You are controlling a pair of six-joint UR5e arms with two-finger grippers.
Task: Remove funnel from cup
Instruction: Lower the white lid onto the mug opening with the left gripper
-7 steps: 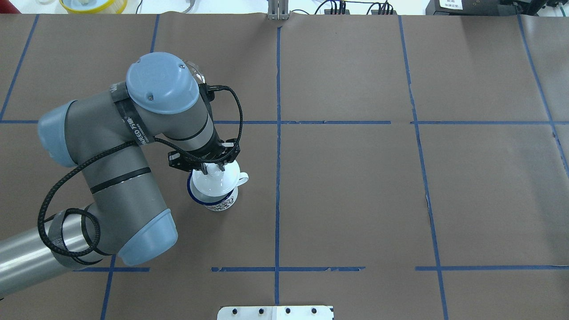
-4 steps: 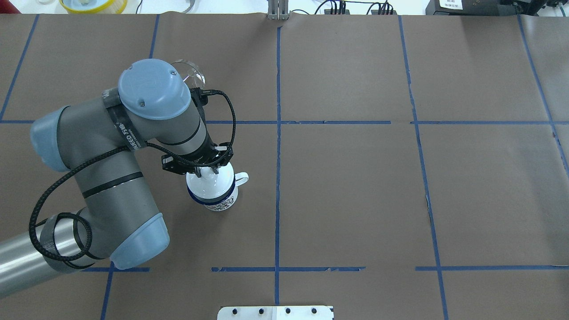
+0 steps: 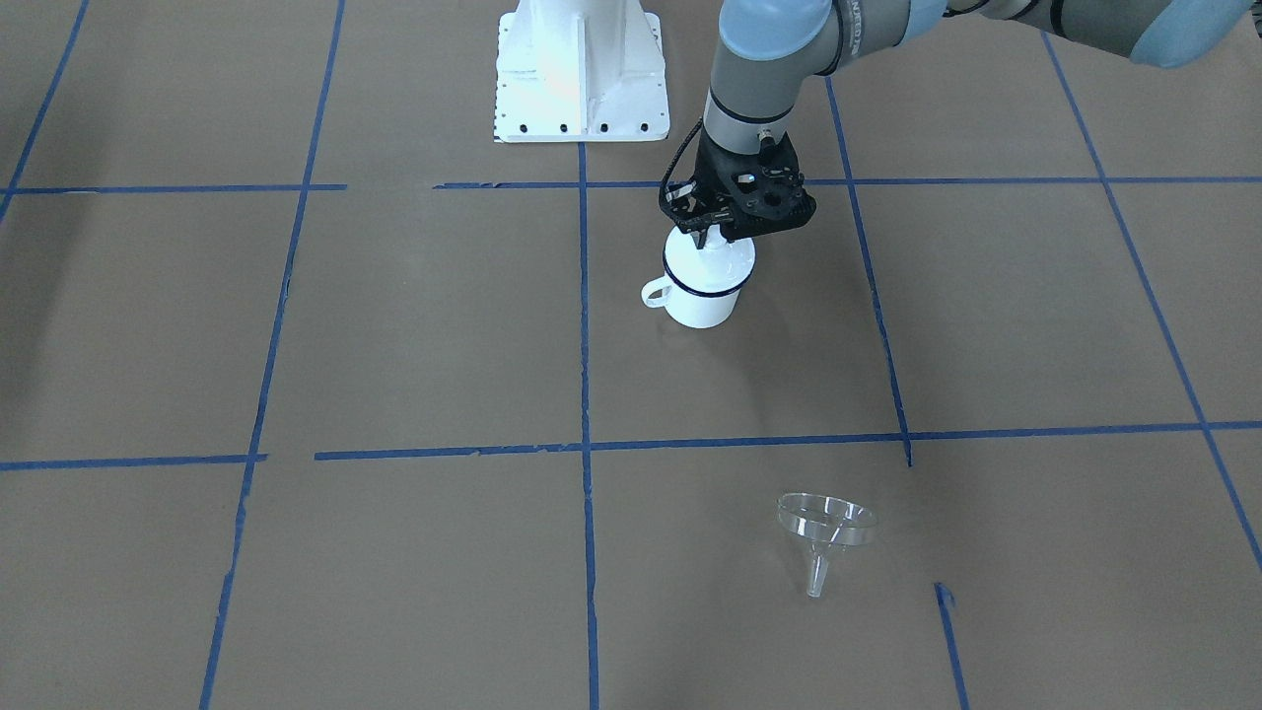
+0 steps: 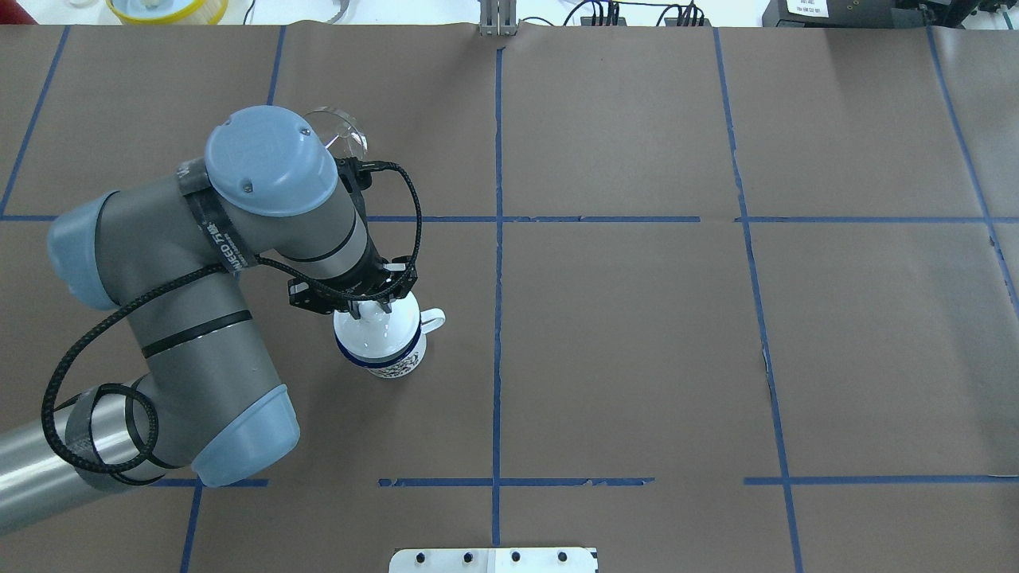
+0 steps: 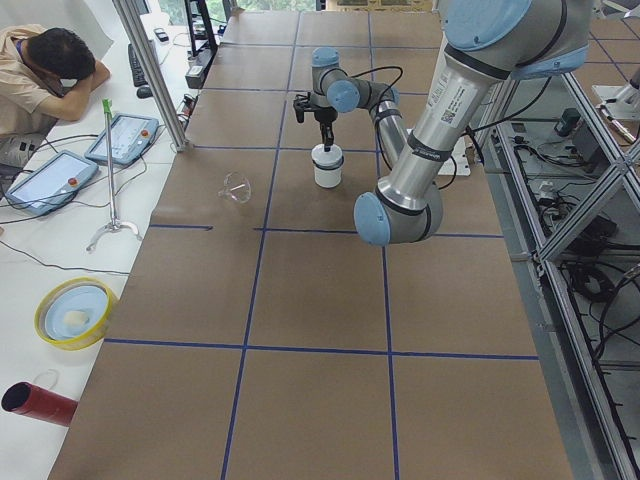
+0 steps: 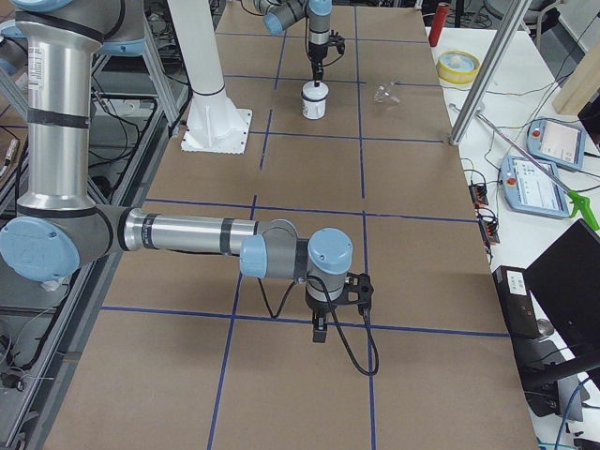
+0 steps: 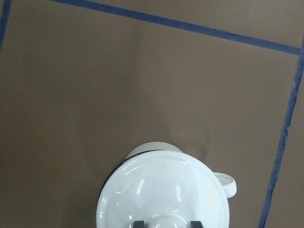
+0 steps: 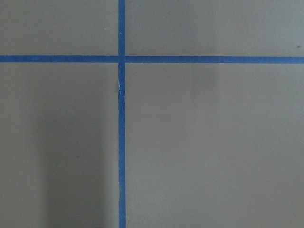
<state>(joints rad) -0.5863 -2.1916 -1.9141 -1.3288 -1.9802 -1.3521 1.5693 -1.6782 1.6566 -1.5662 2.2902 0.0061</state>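
The clear plastic funnel (image 3: 826, 532) lies on the brown table, apart from the cup; it also shows in the overhead view (image 4: 338, 131), partly behind my left arm. The white cup (image 3: 700, 301) with a dark blue rim stands upright, handle to the side (image 4: 434, 321). A white domed lid (image 7: 161, 190) sits on its mouth. My left gripper (image 4: 371, 306) is straight above the cup, shut on the lid's knob. My right gripper (image 6: 319, 330) hangs low over bare table far from the cup; I cannot tell whether it is open or shut.
The white robot base plate (image 3: 582, 69) is bolted to the table behind the cup. A yellow bowl (image 5: 75, 312) and a red cylinder (image 5: 35, 403) lie off the table's far edge. Blue tape lines (image 8: 121, 142) grid the table.
My left gripper has moved left with the lid. The lid was offset from the cup's mouth a second ago and now sits centred on it.
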